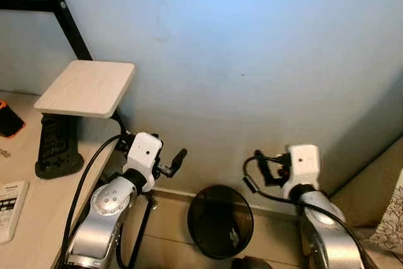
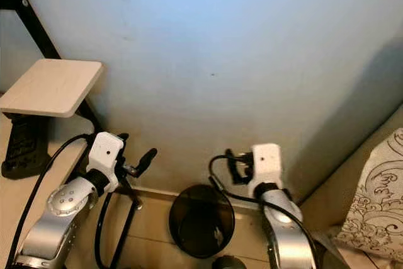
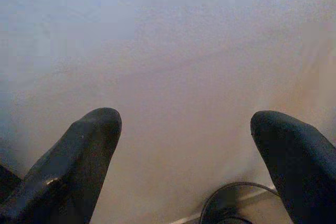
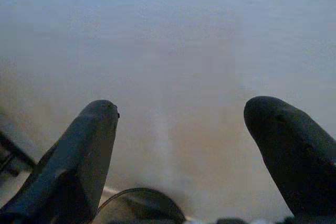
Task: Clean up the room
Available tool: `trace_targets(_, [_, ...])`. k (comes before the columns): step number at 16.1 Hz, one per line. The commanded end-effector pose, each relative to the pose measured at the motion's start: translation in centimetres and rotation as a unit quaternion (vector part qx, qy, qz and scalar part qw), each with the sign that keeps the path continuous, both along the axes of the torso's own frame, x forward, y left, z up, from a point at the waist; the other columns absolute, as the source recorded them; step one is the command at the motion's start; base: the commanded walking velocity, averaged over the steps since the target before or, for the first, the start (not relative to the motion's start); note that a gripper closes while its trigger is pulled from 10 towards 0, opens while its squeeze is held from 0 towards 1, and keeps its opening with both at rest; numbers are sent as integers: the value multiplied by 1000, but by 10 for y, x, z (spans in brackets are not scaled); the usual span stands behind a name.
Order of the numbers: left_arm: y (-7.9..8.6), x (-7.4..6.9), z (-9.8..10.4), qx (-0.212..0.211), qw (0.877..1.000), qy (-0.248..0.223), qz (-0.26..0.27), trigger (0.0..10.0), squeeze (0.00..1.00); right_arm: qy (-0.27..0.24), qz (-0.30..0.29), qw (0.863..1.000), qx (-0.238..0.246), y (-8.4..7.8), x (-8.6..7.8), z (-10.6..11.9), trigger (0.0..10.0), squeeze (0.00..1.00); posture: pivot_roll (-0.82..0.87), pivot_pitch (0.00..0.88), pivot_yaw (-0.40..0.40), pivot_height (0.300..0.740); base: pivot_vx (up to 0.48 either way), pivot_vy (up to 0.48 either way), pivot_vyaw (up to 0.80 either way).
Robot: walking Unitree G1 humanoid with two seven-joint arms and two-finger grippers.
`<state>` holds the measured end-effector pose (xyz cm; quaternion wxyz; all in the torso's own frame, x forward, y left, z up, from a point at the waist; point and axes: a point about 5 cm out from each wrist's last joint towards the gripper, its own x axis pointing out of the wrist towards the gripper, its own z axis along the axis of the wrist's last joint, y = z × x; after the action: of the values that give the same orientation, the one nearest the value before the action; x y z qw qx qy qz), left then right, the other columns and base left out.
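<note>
Left eye view, black bin (image 1: 220, 222), small scrap inside

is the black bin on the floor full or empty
Nearly empty: the round black bin stands upright by the wall, its dark inside bare except one small pale scrap near the bottom.

We're looking down at the light desk (image 1: 38, 218) on our left: a white remote control (image 1: 9, 209) lies on it, a black device (image 1: 56, 146) stands near the wall, an orange-edged object (image 1: 9, 120) beside. On the floor (image 1: 167, 231), a black wastebasket (image 1: 220, 220).
</note>
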<state>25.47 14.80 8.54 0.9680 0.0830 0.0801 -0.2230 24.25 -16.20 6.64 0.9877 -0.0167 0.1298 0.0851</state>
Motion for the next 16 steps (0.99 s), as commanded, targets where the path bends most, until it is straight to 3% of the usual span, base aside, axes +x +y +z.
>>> trace_targets(1, [4,0,2,5,1000,-6,15,10000,0,-2,-1,1000,0,0,0,4,10000,0,-70,21,47,740,-240,0,0])
trace_targets(4, [8,-1,2,-3,999,-6,39,10000,0,8,0,1000,-6,-2,-1,5,10000,0,-69,32,39,740,-251,0,0])
trace_targets(11, [10,-7,0,1,999,-3,40,10000,0,15,11,1000,-10,-1,-2,6,10000,0,-60,39,23,740,-246,0,0])
trace_targets(16, [12,-6,1,5,999,-6,40,10000,0,19,24,999,-22,1,-1,8,10000,0,-64,38,20,740,0,0,0])
